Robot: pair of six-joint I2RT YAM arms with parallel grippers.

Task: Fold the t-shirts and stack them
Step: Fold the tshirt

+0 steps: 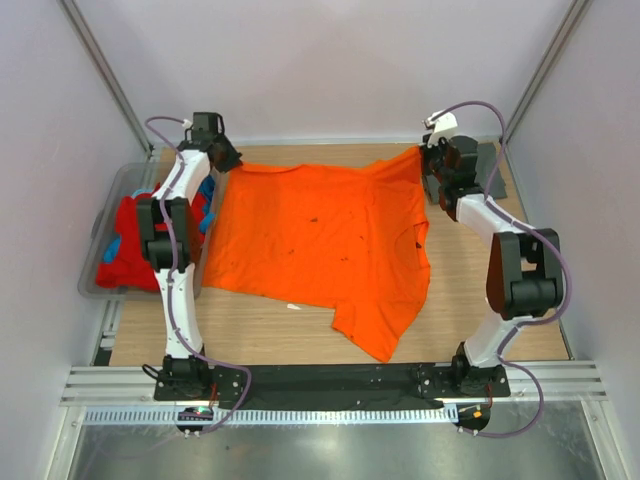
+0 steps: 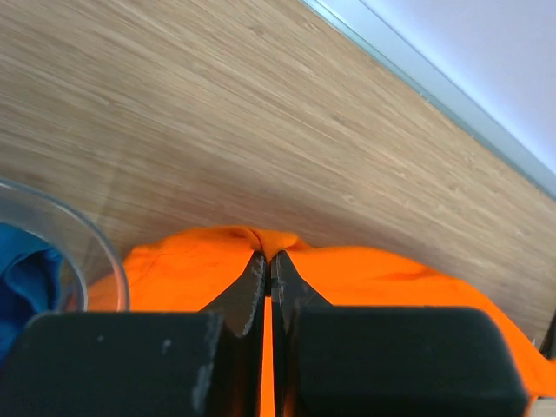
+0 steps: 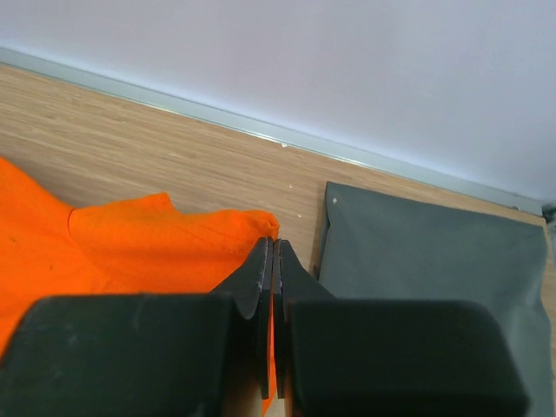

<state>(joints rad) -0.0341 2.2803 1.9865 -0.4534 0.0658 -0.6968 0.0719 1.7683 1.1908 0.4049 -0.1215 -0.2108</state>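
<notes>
Spread across the middle of the top view: one orange t-shirt (image 1: 320,240), mostly flat on the wooden table (image 1: 480,310). Pinched at its upper-left corner by the left gripper (image 2: 268,261), jaws pressed together on a bunch of cloth. Pinched likewise at the upper-right corner by the right gripper (image 3: 273,248). Probably held so to draw the far edge taut and straight ahead of a fold. Just right of that corner: one dark grey t-shirt (image 3: 434,252), folded flat, likely the base of the stack. At the left edge: one clear tub (image 1: 100,225), holding one red t-shirt (image 1: 128,255) and some blue cloth (image 1: 207,190), apparently waiting.
</notes>
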